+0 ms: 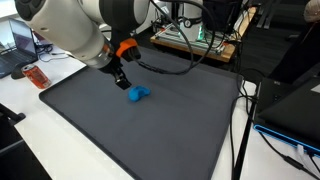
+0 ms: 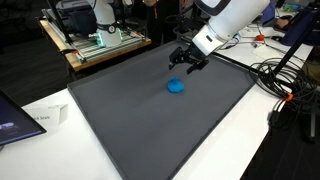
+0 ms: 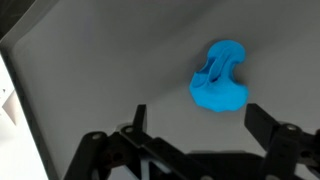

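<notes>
A white desk (image 1: 45,135) is carrying a dark grey mat (image 1: 170,130) that is covering most of its top. A small blue lump (image 1: 138,94) is lying on the mat, alone on it. An orange-red object (image 1: 37,76) is sitting on the desk near the mat's corner, and black cables (image 2: 285,90) are trailing beside the mat's edge.

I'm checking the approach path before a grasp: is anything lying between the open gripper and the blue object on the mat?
Nothing visible does. The gripper hangs open close above the blue object. In the wrist view, only the bare dark mat shows between the fingers and the object.
</notes>
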`<move>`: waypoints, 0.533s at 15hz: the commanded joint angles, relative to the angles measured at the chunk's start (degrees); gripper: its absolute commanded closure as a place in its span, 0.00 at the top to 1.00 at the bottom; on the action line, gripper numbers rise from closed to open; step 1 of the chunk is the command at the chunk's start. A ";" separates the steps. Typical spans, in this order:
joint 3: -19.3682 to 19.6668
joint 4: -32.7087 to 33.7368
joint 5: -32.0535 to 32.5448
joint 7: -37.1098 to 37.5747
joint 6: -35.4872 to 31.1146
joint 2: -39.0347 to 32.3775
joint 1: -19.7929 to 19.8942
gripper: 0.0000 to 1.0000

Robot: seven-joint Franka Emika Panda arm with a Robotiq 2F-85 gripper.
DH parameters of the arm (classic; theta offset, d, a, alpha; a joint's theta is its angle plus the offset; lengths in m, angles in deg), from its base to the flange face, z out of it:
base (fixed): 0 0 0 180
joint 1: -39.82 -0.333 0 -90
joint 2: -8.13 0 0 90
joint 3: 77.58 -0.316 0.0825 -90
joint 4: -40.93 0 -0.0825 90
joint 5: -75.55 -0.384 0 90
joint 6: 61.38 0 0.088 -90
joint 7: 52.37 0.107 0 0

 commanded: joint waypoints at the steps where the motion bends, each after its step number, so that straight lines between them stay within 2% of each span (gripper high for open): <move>1: 0.89 -3.92 -5.06 -5.13 -1.32 2.75 0.85 1.00; 8: 2.00 -5.96 -10.52 -12.57 -4.76 2.82 2.80 1.00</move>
